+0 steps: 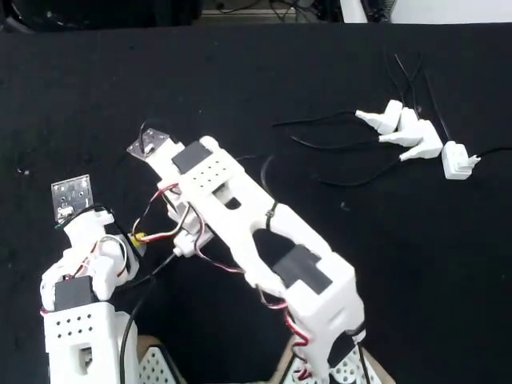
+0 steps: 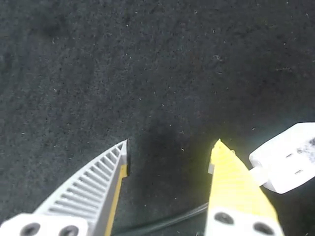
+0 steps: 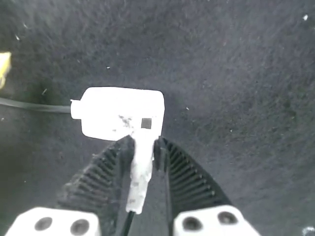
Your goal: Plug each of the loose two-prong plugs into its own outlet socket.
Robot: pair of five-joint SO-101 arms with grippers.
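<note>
Right tool (image 3: pixel 143 143) clamps plug (image 3: pixel 140 173); left tool (image 2: pixel 171 145) spread over black tablecloth (image 2: pixel 147 59).

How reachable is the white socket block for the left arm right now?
Probably yes: the socket block lies right beside the open left pincer, outside its yellow finger. The right pincer, shut on a plug, crowds it.

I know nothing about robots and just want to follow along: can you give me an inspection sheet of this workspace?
Surface: black table.
Job's things: white plug with its tip at a white socket; a cluster of white connectors farther off.
Clutter: nothing seen.
Grippers: right gripper shut on the plug; left gripper open, holding nothing.
Cables: black leads run from the cluster; a black cable leaves the socket.
Surroundings: dark gear and wires beyond the table's far edge.
</note>
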